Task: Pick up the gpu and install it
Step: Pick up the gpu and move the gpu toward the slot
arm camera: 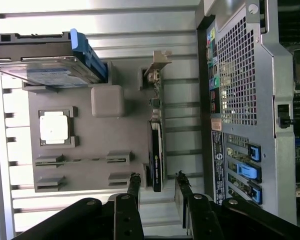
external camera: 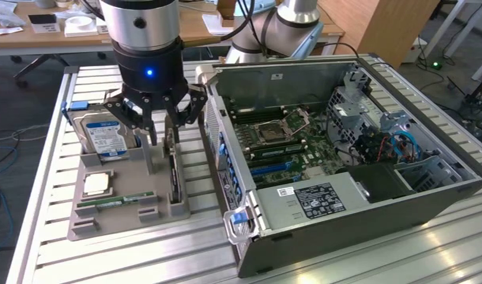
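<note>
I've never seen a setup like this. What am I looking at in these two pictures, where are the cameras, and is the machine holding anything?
It is a robot arm working at a slatted metal table. One picture is from a camera off the arm; the other from a camera on the arm's wrist, looking down past its jaws. On the table sits a grey tray holding computer parts: a hard drive standing up, a processor chip, a memory stick, and the gpu, a graphics card standing on its edge. Beside the tray, on the exterior view's right, lies an open computer case. The jaws are open over the gpu and hold nothing.
</note>
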